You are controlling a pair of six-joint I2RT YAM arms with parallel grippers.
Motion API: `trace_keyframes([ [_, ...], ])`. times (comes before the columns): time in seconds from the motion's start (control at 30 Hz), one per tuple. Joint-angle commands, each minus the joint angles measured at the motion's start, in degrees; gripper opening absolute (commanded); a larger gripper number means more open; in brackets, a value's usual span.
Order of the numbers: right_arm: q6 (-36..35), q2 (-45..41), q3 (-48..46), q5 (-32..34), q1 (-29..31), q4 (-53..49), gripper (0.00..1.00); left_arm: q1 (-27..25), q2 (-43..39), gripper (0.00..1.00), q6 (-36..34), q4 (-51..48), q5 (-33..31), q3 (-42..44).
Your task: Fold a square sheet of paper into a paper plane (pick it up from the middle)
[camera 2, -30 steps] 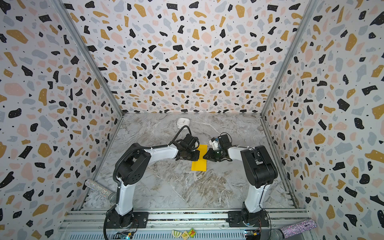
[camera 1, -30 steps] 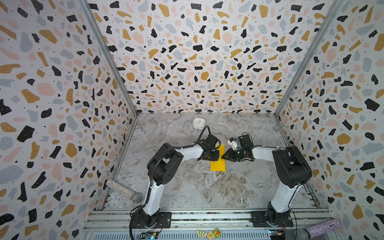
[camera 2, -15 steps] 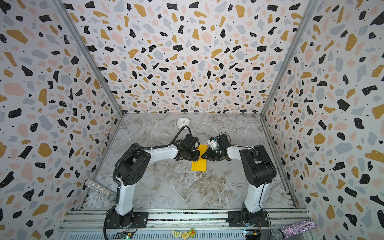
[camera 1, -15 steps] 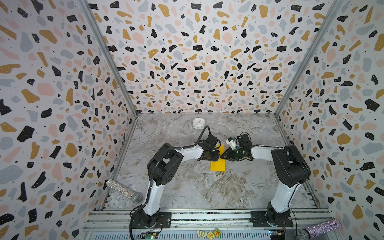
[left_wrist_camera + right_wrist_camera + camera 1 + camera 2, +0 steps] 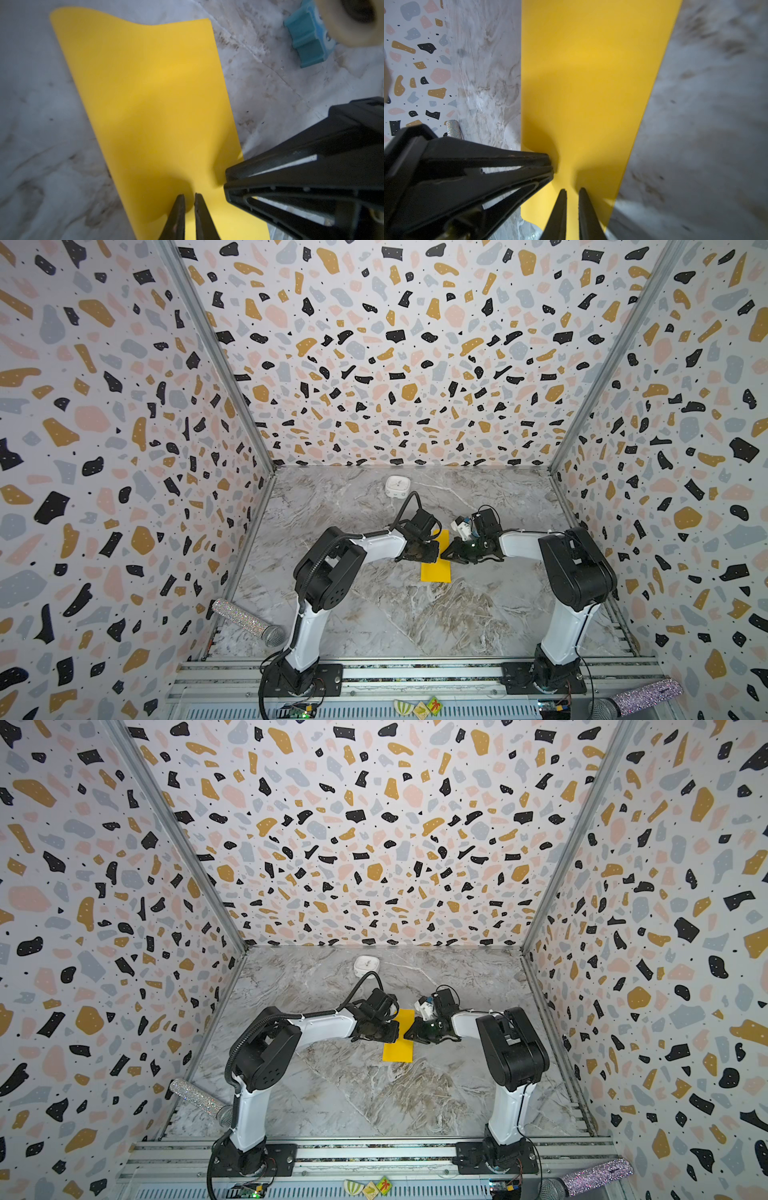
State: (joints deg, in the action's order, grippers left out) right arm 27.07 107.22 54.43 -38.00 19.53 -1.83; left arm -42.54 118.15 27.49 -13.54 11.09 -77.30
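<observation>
The square sheet of paper (image 5: 435, 572) is bright yellow and lies on the marble floor as a narrow strip, doubled over lengthwise, in both top views (image 5: 398, 1052). My left gripper (image 5: 433, 553) and right gripper (image 5: 446, 554) meet tip to tip over its far half. In the left wrist view the paper (image 5: 155, 93) curls up at one end. The left gripper (image 5: 189, 195) hovers on it with only a thin slit between the jaws and nothing in them. The right gripper (image 5: 572, 190) stands the same way on the paper (image 5: 591, 83).
A white rounded box (image 5: 397, 487) sits near the back wall. A small blue block (image 5: 307, 41) lies just beyond the paper by the right wrist. Glittery microphones lie at the front left (image 5: 247, 622) and front right (image 5: 640, 697). Patterned walls close three sides.
My right gripper has barely moved, keeping its tips on the paper beside the left gripper. The left arm and the paper have barely moved.
</observation>
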Motion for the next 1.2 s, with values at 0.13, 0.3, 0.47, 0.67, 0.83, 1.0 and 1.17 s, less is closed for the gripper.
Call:
trace_keyframes([
  [0.13,-2.4,1.6,-1.2,7.6,0.3,-6.1,0.15,0.3,-3.0,0.20,-1.4,-6.8,0.4,-4.0],
  [0.3,-3.4,2.2,-0.9,9.9,0.9,-7.3,0.15,0.9,-1.2,0.18,-2.0,-8.1,-0.1,-4.4],
  [0.47,-3.6,2.7,-0.7,11.2,1.0,-8.0,0.15,1.3,0.4,0.16,-2.1,-9.9,-2.4,-4.3],
  [0.67,-4.0,2.6,-0.2,12.9,1.0,-9.3,0.15,1.8,-1.1,0.16,-1.9,-12.9,-7.6,-0.8],
  [0.83,-4.1,2.6,-0.3,13.7,1.0,-9.5,0.15,3.3,-2.0,0.15,-3.3,-15.0,-11.0,0.3],
  [1.0,-4.2,2.5,-0.3,13.6,1.2,-9.4,0.15,3.5,-6.9,0.15,-3.6,-12.5,-7.2,-1.6],
  [1.17,-4.1,2.6,-0.3,13.3,1.4,-9.4,0.15,2.8,-8.9,0.14,0.3,-4.7,2.4,1.4],
])
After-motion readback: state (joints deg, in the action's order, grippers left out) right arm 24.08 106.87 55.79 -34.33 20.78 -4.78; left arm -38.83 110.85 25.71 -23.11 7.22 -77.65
